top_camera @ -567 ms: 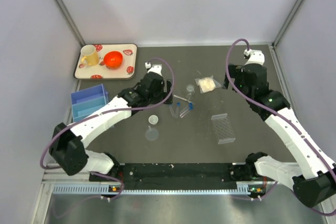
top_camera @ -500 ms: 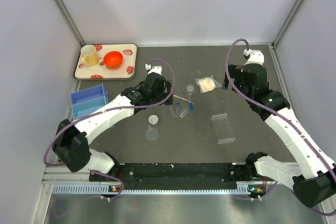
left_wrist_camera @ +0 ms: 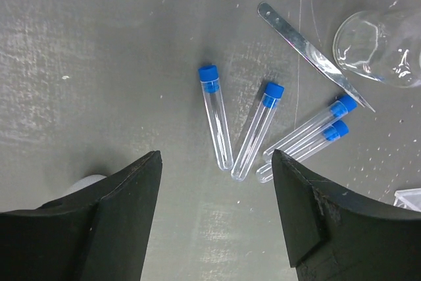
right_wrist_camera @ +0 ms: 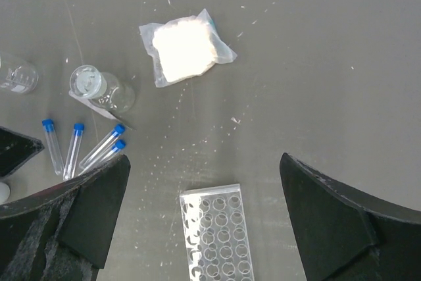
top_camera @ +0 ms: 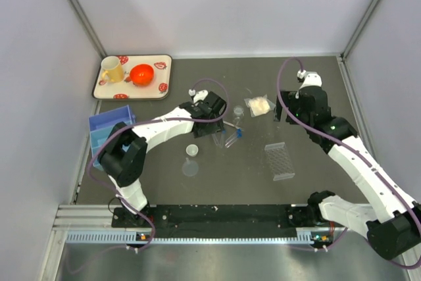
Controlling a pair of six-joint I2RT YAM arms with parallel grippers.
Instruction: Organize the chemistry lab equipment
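Note:
Four blue-capped tubes lie loose on the dark table, just ahead of my open, empty left gripper. They also show in the top view and in the right wrist view. A thin metal rod and a small clear flask lie beyond them. The gridded clear rack lies flat to the right and also shows in the right wrist view. My right gripper is open and empty, high above the rack. A clear funnel and a round cup sit to the left.
A clear bag of white material lies at the back middle. A tray at the back left holds a yellow mug and an orange-red bowl. A blue bin stands at the left edge.
My left arm has swung right and its gripper now hangs over the tubes. My right gripper has shifted slightly left. Nothing on the table has moved.

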